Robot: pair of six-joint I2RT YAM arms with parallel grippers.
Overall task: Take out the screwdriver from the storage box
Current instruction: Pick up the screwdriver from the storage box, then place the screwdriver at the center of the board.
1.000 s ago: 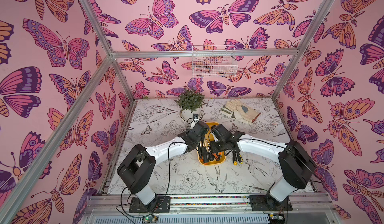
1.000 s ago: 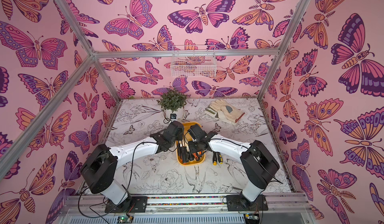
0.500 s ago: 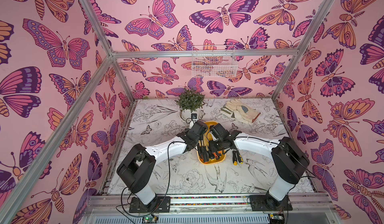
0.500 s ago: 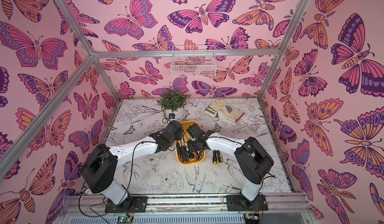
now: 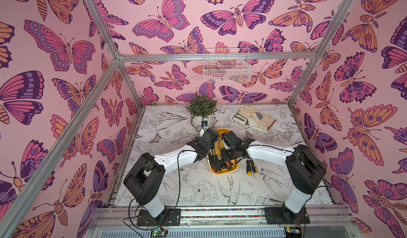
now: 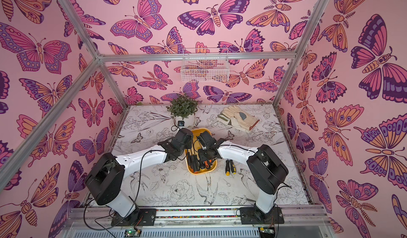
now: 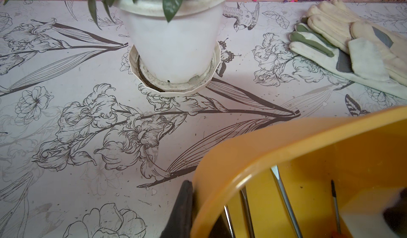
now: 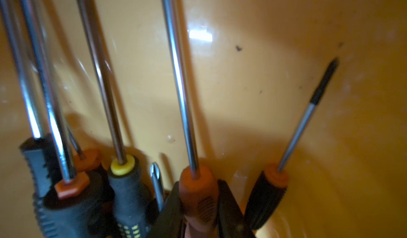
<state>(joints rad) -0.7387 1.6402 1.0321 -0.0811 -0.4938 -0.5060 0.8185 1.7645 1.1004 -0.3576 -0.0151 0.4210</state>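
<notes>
While left gripper (image 7: 193,214) pinches the storage box (image 7: 286,142) wall, jaws closed | right gripper (image 8: 199,189) jaws narrow, clamping orange-handled screwdriver (image 8: 178,71)

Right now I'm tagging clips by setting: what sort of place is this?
Probably a staged robot test cell dressed as a hobby bench: an aluminium frame with butterfly-papered walls, two arms bolted to a front rail, and a storage box of screwdrivers, a potted plant and work gloves on the table.
</notes>
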